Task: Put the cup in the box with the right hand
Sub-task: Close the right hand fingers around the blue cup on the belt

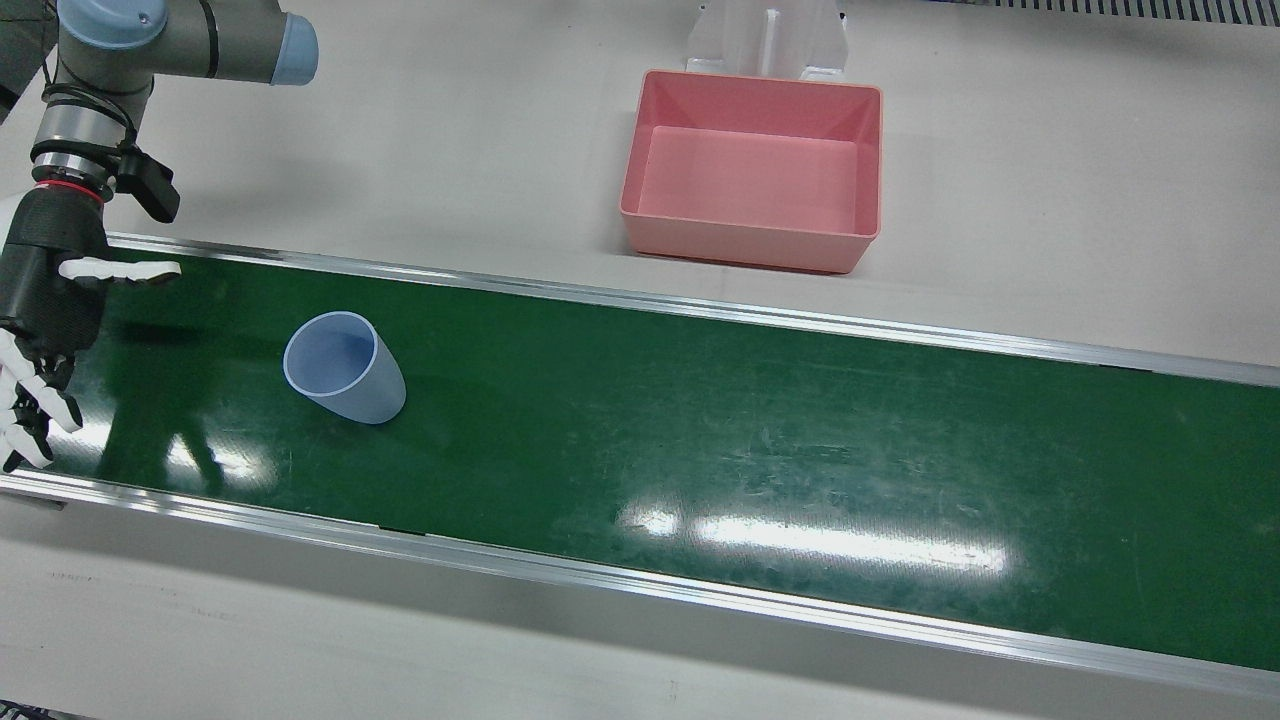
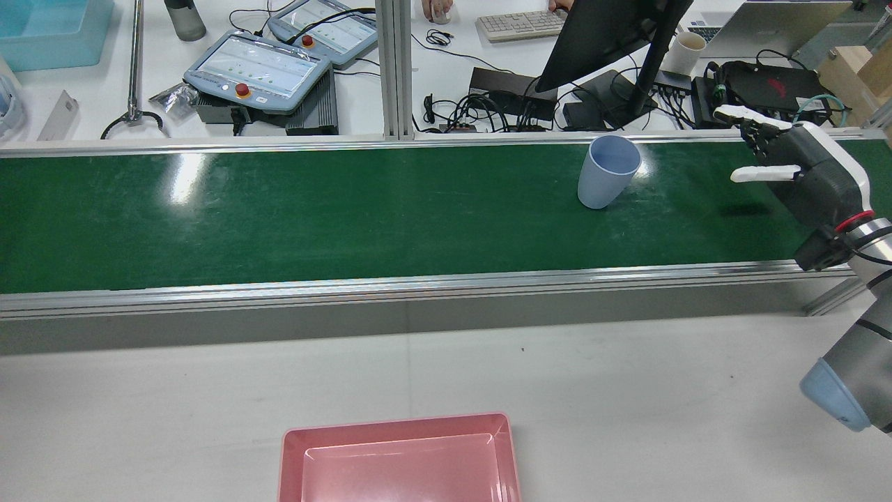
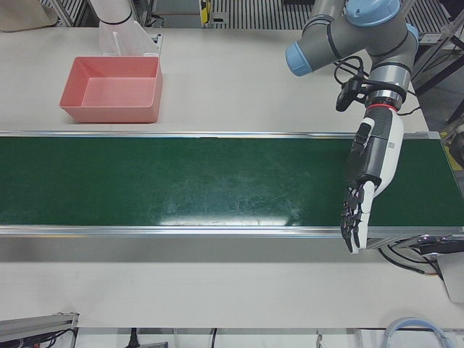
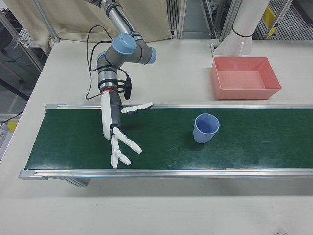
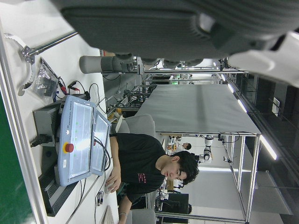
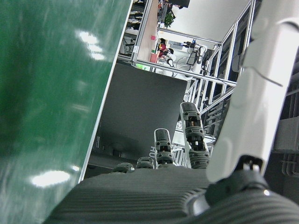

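Observation:
A light blue cup (image 1: 345,370) stands upright on the green conveyor belt (image 1: 750,420); it also shows in the rear view (image 2: 606,171) and the right-front view (image 4: 205,128). My right hand (image 1: 45,300) is open and empty, fingers spread, hovering over the belt well to the side of the cup and apart from it; it also shows in the rear view (image 2: 801,171) and the right-front view (image 4: 115,127). The pink box (image 1: 740,240) sits empty on the white table beside the belt. My left hand (image 3: 370,174) is open and empty over the belt's other end.
The belt has raised metal side rails (image 1: 700,300). A white arm pedestal (image 1: 765,40) stands right behind the pink box. Past the belt's far rail are teach pendants (image 2: 258,70), cables and a monitor (image 2: 606,35). An operator (image 5: 149,163) sits there.

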Robot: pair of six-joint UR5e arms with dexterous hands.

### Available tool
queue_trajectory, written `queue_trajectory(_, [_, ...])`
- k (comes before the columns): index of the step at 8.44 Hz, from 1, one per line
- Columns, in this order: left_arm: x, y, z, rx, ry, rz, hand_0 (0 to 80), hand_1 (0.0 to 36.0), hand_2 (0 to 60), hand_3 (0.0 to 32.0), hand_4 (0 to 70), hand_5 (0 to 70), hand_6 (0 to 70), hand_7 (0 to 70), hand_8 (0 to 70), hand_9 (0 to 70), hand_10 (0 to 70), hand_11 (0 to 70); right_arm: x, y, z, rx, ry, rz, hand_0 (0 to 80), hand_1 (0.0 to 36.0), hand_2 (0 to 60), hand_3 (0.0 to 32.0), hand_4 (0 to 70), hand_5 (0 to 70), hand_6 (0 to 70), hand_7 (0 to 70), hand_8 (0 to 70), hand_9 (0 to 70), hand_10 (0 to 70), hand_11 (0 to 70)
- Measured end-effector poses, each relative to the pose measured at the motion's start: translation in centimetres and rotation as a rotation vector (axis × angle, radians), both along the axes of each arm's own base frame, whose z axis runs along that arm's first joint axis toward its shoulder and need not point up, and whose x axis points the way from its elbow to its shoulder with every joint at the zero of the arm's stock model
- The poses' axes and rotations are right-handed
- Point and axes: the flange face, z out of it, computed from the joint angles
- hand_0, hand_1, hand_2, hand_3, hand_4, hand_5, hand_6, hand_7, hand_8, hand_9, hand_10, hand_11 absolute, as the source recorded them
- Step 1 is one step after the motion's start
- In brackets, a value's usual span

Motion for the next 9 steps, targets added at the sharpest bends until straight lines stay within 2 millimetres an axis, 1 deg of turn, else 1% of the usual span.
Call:
queue_trajectory(2, [0.0,0.0,0.0,0.0,0.0,0.0,0.0,0.0,0.0,0.0,0.0,0.0,0.0,0.0,0.0,0.0,0.0,0.0,-1.2,0.3,-0.3,0.004,-0.005,-0.023,57.2,15.1,1.6,0.0,9.4,5.3,5.7,22.8,0.1,3.7,0.0,0.0])
queue_trajectory(3, [0.0,0.0,0.0,0.0,0.0,0.0,0.0,0.0,0.0,0.0,0.0,0.0,0.0,0.0,0.0,0.0,0.0,0.0,-1.5,0.4,-0.4,0.005,-0.006,-0.03,54.6,19.9,5.9,0.0,3.5,5.4,5.6,22.7,0.1,3.8,0.0,0.0])
queue_trajectory(4, [0.0,0.0,0.0,0.0,0.0,0.001,0.0,0.0,0.0,0.0,0.0,0.0,0.0,0.0,0.0,0.0,0.0,0.0,-1.7,0.5,-0.5,0.006,-0.008,-0.035,56.8,16.4,2.5,0.0,8.3,5.4,5.7,23.0,0.1,3.9,0.0,0.0])
queue_trajectory(5, [0.0,0.0,0.0,0.0,0.0,0.001,0.0,0.0,0.0,0.0,0.0,0.0,0.0,0.0,0.0,0.0,0.0,0.0,-1.9,0.5,-0.5,0.006,-0.008,-0.04,58.9,13.9,0.0,0.0,11.8,5.5,5.6,22.7,0.1,3.8,0.0,0.0])
queue_trajectory(6, [0.0,0.0,0.0,0.0,0.0,0.001,0.0,0.0,0.0,0.0,0.0,0.0,0.0,0.0,0.0,0.0,0.0,0.0,-2.0,0.5,-0.4,0.005,-0.008,-0.041,58.2,14.8,0.8,0.0,10.6,5.4,5.6,22.4,0.1,3.8,0.0,0.0])
queue_trajectory(7, [0.0,0.0,0.0,0.0,0.0,0.0,0.0,0.0,0.0,0.0,0.0,0.0,0.0,0.0,0.0,0.0,0.0,0.0,-2.1,0.6,-0.4,0.004,-0.008,-0.043,58.2,14.9,1.1,0.0,10.6,5.5,5.7,22.5,0.1,3.9,0.0,0.0])
queue_trajectory(8, [0.0,0.0,0.0,0.0,0.0,0.0,0.0,0.0,0.0,0.0,0.0,0.0,0.0,0.0,0.0,0.0,0.0,0.0,-2.3,0.6,-0.3,0.003,-0.007,-0.046,58.6,14.2,0.0,0.0,11.8,5.5,5.7,22.4,0.1,3.8,0.0,0.0])
queue_trajectory(9, [0.0,0.0,0.0,0.0,0.0,0.0,0.0,0.0,0.0,0.0,0.0,0.0,0.0,0.0,0.0,0.0,0.0,0.0,-2.4,0.6,-0.3,0.003,-0.007,-0.048,57.6,16.1,2.2,0.0,9.5,5.6,5.8,23.5,0.1,4.2,0.0,0.0])
